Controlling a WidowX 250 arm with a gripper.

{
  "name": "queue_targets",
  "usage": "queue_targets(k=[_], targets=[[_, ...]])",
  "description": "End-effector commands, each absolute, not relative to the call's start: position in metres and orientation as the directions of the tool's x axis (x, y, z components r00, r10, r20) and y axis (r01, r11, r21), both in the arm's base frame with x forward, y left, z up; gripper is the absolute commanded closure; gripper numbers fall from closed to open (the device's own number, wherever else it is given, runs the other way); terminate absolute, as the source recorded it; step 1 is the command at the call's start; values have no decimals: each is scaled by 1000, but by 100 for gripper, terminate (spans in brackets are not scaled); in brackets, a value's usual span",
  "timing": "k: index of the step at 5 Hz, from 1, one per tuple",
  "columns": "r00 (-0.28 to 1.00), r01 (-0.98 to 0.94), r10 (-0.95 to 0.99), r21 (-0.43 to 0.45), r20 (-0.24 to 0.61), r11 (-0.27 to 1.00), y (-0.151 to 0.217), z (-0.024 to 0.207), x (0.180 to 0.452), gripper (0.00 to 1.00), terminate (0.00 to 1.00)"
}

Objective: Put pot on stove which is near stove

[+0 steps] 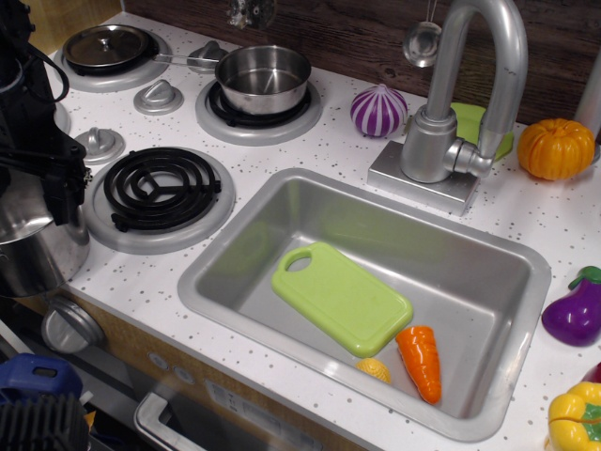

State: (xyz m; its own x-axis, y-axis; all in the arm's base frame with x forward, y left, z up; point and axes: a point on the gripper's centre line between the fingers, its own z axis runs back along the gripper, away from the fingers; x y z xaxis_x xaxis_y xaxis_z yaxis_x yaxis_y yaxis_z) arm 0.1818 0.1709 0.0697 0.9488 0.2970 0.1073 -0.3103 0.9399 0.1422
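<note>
Steel dominated the scene: the sink point(488, 282) lay sunk in the speckled white table point(310, 141), and a shiny pot point(38, 249) hung at the left edge, just beside the black coil stove point(160, 188) but not on it. It looked rigid, fairly light and slippery, so its rim or a wire handle seemed the surest hold. Black fingers point(56, 183) sat over the pot's rim; whether they were clamped on it could not be told. Smaller still, a saucepan point(263, 80) occupied the rear burner.
</note>
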Motion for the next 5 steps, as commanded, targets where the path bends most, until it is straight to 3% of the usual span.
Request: queue_targets(k=[1, 5], targets=[[949, -310, 297, 142, 107, 940, 171, 70, 182, 0, 0], [952, -293, 282, 83, 122, 953, 167, 41, 172, 0, 0]])
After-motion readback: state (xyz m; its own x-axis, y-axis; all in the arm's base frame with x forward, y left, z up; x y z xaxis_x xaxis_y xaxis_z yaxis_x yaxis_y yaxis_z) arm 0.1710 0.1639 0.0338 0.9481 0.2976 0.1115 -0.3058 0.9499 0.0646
